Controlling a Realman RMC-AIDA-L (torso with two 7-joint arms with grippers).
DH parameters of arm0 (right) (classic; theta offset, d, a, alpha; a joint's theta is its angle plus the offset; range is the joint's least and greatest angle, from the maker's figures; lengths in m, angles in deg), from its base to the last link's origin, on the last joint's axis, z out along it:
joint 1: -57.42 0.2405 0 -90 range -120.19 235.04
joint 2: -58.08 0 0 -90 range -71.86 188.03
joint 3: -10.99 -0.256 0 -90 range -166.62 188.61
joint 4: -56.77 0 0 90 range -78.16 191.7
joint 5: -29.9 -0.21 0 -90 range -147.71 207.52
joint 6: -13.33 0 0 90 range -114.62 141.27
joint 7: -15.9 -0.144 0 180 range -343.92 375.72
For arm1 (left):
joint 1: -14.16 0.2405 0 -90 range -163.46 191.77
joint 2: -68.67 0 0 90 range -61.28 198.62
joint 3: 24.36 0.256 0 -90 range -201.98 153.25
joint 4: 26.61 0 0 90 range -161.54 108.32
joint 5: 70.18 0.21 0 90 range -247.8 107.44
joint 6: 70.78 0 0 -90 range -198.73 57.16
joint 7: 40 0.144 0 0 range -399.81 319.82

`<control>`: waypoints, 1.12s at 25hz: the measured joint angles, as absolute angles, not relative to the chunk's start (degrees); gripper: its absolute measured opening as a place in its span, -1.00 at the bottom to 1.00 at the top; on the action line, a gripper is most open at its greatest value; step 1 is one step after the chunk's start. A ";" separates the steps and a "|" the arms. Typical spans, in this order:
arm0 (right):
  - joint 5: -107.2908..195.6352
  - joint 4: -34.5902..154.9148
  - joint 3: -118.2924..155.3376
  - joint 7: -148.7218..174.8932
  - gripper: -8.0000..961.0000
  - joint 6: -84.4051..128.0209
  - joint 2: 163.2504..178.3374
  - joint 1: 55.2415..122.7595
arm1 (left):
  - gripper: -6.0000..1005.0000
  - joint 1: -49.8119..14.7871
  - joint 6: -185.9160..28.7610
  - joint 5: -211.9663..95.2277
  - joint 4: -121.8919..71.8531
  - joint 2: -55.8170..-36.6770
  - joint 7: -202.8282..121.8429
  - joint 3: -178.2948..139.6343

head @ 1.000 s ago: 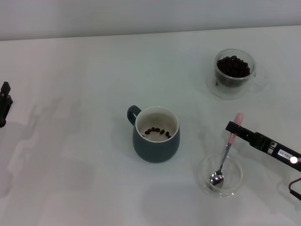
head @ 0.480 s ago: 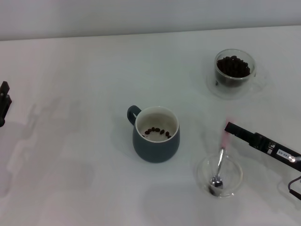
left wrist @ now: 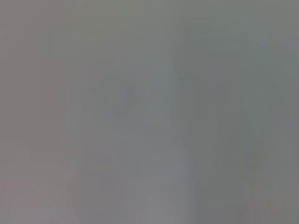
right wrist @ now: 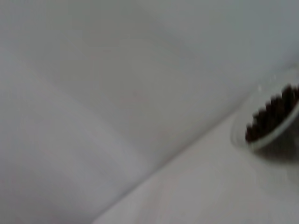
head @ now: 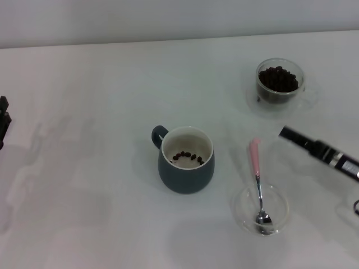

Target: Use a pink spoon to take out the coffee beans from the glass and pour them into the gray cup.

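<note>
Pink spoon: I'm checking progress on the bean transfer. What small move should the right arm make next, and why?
Probably draw the right gripper further away from the pink spoon's handle and leave it there. The spoon lies free, bowl in the clear saucer, the gripper apart from it. The gray cup holds only a few coffee beans; the glass is nearly full.

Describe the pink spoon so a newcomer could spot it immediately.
Start at the gray cup in the middle of the white table; to its right lies a flat clear glass saucer. The pink spoon rests with its silver bowl in that saucer and its handle pointing away over the rim. It is the only pink thing here.
</note>
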State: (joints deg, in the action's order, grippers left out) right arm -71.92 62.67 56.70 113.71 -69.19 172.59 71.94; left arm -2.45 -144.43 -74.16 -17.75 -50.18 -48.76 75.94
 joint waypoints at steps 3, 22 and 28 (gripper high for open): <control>-72.90 66.03 54.25 113.81 -0.51 -69.58 172.53 71.14 | 0.18 -2.45 -144.48 -74.36 -17.78 -50.17 -48.33 75.82; -73.75 67.26 27.97 138.85 -0.48 -60.63 172.81 73.91 | 0.19 -1.48 -147.17 -80.42 -17.30 -50.84 -45.40 73.01; -76.66 67.11 27.39 146.54 -0.47 -59.26 172.80 75.54 | 0.20 -1.40 -149.75 -81.82 -17.26 -50.86 -45.63 73.02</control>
State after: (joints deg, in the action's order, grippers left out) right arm -76.66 67.11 27.39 146.54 -59.26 172.80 75.54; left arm -1.40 -149.75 -81.82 -17.26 -50.86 -45.63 73.02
